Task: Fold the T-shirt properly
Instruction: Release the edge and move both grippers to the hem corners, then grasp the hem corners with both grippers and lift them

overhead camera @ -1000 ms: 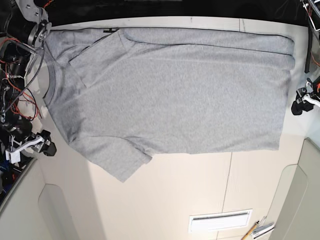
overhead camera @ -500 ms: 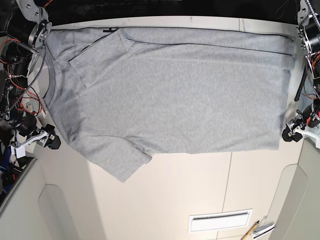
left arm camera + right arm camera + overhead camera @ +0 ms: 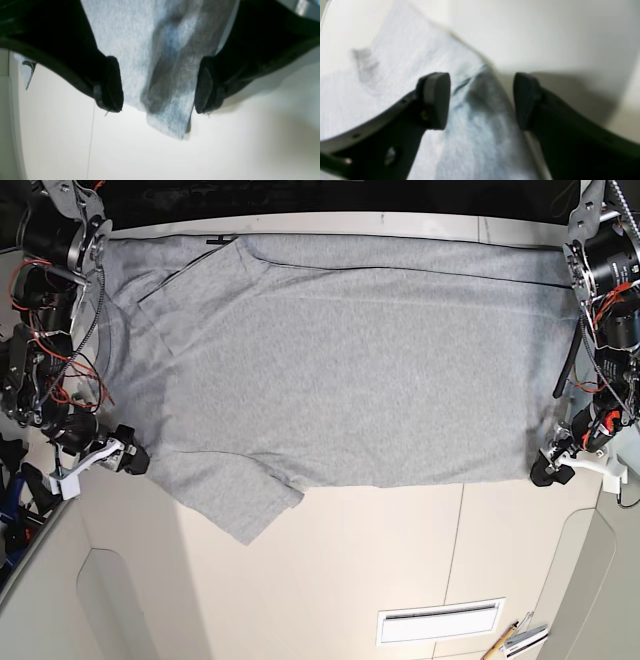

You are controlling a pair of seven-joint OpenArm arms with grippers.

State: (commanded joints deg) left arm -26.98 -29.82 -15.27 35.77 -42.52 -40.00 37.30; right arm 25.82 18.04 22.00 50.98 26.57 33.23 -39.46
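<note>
The light grey T-shirt lies flat across the white table, neck at the left, hem at the right, one sleeve pointing to the front. My left gripper is open at the hem's front right corner. In the left wrist view its jaws stand either side of that shirt corner. My right gripper is open at the shirt's front left edge, near the sleeve. In the right wrist view a raised fold of cloth lies between its jaws.
A white slotted plate and a pencil-like item lie at the table's front right. Raised pale panels flank the front corners. The arms' wiring stands at both sides. A bit of black print shows at the shirt's far edge.
Both grippers have moved in to the shirt's front edge: the left one down and leftward to the hem corner, the right one rightward to the edge near the sleeve. The shirt lies as before.
</note>
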